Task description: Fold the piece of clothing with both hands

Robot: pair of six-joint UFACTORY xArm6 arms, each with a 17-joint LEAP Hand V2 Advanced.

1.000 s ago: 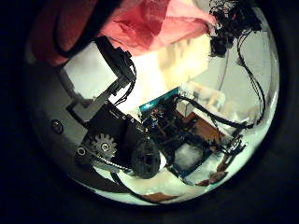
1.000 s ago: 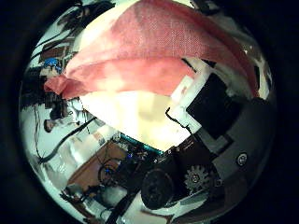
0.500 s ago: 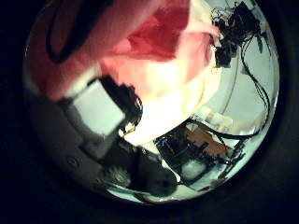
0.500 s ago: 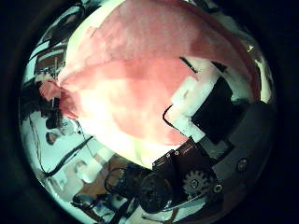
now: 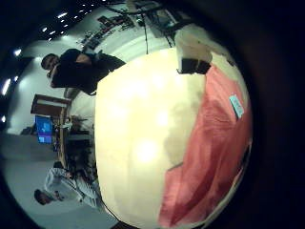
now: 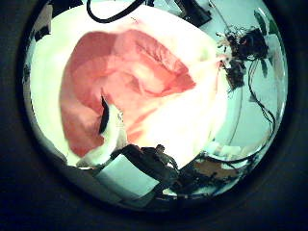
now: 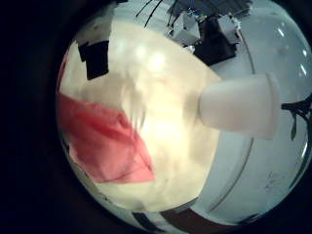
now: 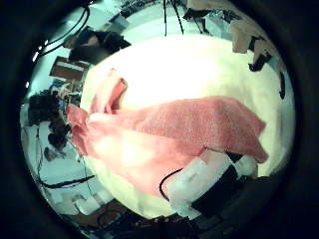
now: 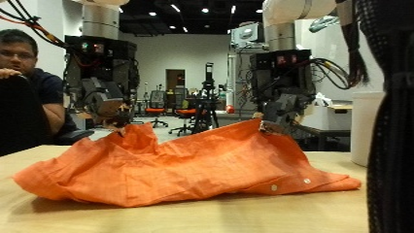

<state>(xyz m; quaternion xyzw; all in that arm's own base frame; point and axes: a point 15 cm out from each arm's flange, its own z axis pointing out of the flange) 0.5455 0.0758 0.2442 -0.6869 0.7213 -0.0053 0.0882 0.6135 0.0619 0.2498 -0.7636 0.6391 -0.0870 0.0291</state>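
Laying the cloth down appears to be the step in hand: we see the orange garment (image 9: 182,170) lying mostly on the pale surface (image 9: 78,218), its far edge drawn up into two peaks.

Largest first: the surface carries the garment, whose bulk sags between the two peaks and spreads toward the near edge of the surface.

The left hand (image 9: 114,109) sits at one raised peak of the garment, the right hand (image 9: 274,109) at the other. We judge each hand clenched on a pinch of cloth, since the fabric hangs from both; the contact itself is small in the outside view.

Next move, in our judgement: let go of the cloth and draw both hands away, leaving the garment on the surface.

Against the earlier palm frames: cloth then lay close against both thumb-side cameras and filled much of them; now the garment (image 6: 125,87) sits farther from the palms, with more of the surface visible around it.
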